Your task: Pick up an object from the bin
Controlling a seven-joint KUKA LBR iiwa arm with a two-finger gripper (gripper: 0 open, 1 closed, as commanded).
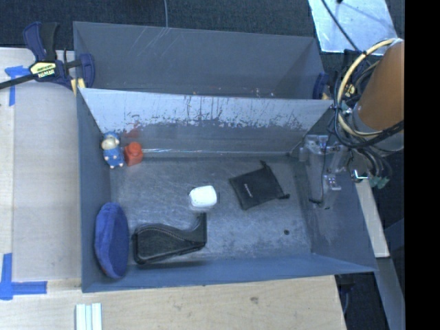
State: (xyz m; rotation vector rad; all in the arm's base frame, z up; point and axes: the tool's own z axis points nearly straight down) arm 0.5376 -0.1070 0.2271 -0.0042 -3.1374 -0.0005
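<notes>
My gripper [321,177] hangs by the bin's right wall, above the floor, with nothing seen in it. Nearest to it, a little to its left, a flat black square pad [256,186] lies tilted on the bin floor. Further left rests a small white rounded lump [203,196]. Below that lump lies a black curved piece with a mesh face [168,241], near the bin's front wall.
A blue oval cushion-like thing [111,239] leans in the front left corner. A small blue and yellow toy figure [112,150] and an orange-red block [133,152] stand together at the back left. The arm with its cables reaches in over the right rim.
</notes>
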